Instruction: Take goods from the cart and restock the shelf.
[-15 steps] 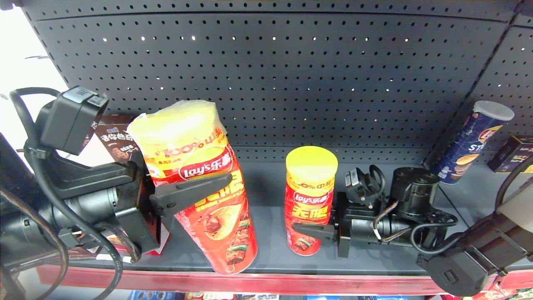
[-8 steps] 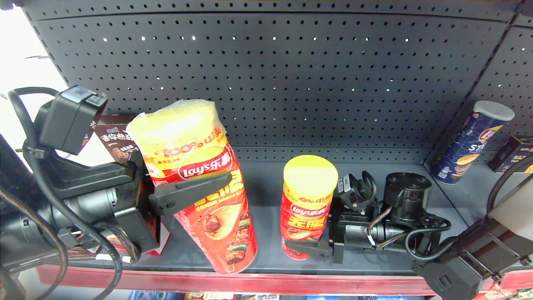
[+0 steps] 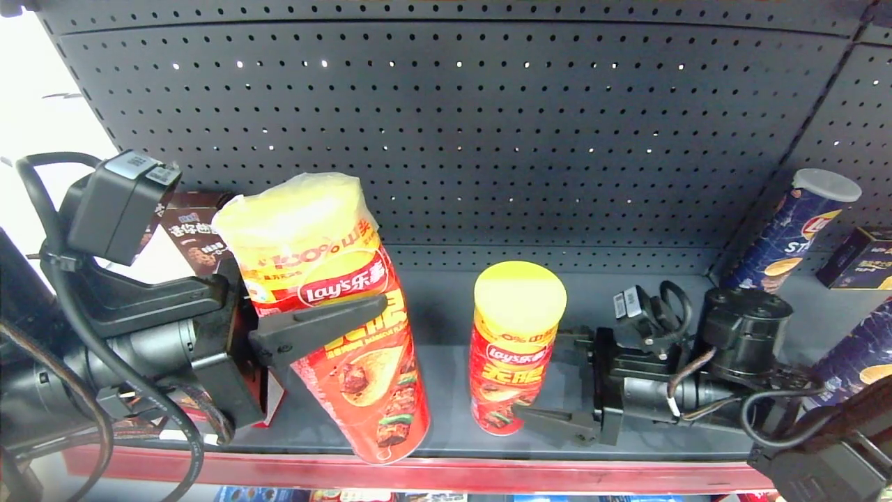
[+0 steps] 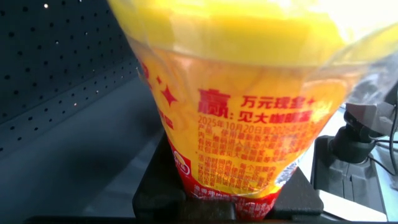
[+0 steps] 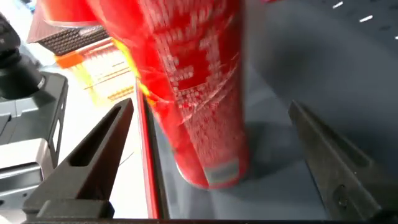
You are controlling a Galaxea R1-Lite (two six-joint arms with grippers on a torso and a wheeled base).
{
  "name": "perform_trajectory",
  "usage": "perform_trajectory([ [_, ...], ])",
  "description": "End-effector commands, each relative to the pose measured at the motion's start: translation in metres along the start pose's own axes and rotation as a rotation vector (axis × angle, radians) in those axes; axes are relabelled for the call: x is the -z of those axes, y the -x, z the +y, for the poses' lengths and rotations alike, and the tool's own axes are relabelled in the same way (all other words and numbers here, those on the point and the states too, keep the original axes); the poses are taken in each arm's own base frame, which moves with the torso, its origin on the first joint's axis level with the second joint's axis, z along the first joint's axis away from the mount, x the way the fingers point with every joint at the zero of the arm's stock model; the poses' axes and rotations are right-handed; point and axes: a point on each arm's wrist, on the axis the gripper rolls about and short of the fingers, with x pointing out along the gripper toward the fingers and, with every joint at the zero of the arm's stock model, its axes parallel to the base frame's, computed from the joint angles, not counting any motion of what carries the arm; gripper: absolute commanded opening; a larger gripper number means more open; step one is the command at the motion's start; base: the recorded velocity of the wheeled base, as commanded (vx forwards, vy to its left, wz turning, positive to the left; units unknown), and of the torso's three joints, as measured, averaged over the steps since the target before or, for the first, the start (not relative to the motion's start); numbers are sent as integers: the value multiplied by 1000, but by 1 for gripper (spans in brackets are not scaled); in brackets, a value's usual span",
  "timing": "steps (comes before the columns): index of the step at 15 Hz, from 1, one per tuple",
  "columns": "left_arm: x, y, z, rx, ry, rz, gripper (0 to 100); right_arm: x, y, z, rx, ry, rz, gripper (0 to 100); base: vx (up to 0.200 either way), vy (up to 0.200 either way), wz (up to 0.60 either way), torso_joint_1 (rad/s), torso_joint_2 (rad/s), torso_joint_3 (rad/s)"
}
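Already shelved: small can [image 3: 517, 348], upright on shelf [image 3: 446, 328]; my right gripper [image 3: 536, 374] spread wide, empty.
Pending: my left gripper [image 3: 327, 307] clamps big wrapped can [image 3: 362, 390], unreleased.

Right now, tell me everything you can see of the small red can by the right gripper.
The small red can is a cylinder with a flat yellow lid and a glossy printed red wall picturing grilled skewers. It stands upright on its base on the grey shelf, near the front edge, apart from the larger wrapped pack to its left. The right gripper flanks its lower half with fingers open; neither finger visibly presses on it.
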Motion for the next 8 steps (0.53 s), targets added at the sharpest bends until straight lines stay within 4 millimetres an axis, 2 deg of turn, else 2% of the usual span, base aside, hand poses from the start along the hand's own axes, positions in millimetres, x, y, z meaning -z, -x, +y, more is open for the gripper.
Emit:
perform_trajectory([
  [1,1,0,0,0,2,2,0,-14,33,12,57,25,-22,100,0,0,0,0,0,0],
  [2,0,0,0,0,2,1,0,-18,44,18,74,30,-28,100,0,0,0,0,0,0],
  [3,0,0,0,0,2,1,0,-19,47,19,77,32,-30,100,0,0,0,0,0,0],
  [4,0,0,0,0,2,1,0,-28,67,33,102,54,-50,100,0,0,0,0,0,0],
  [5,0,0,0,0,1,1,0,-30,73,39,108,62,-56,100,0,0,0,0,0,0],
  [8,-1,2,-2,4,-4,-5,0,-40,119,68,240,122,-102,100,0,0,0,0,0,0],
])
